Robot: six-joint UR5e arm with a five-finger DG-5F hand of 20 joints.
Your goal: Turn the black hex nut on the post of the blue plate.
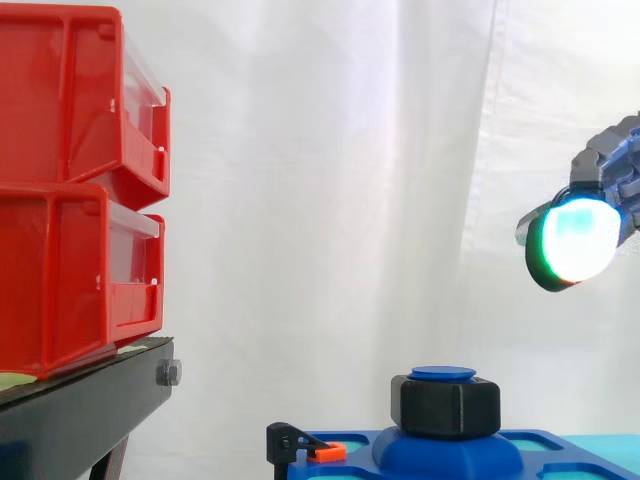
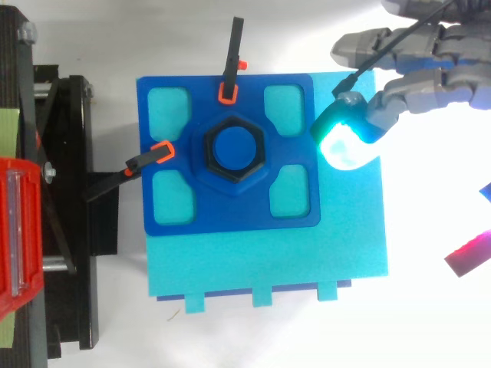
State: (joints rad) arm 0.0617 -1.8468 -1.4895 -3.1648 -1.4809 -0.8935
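Your hand (image 2: 445,73) is hovering above and apart from the nut (image 2: 234,149), fingers (image 2: 391,103) released and grasping nothing; if they descended off-centre, they would risk slipping off its flats.

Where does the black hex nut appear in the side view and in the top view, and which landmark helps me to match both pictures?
Side view: the black hex nut sits low, right of centre, just under the post's round blue top.
Top view: it rings that blue top near the picture's centre, in the middle of the blue plate.
Shared landmark: the post's round blue top.
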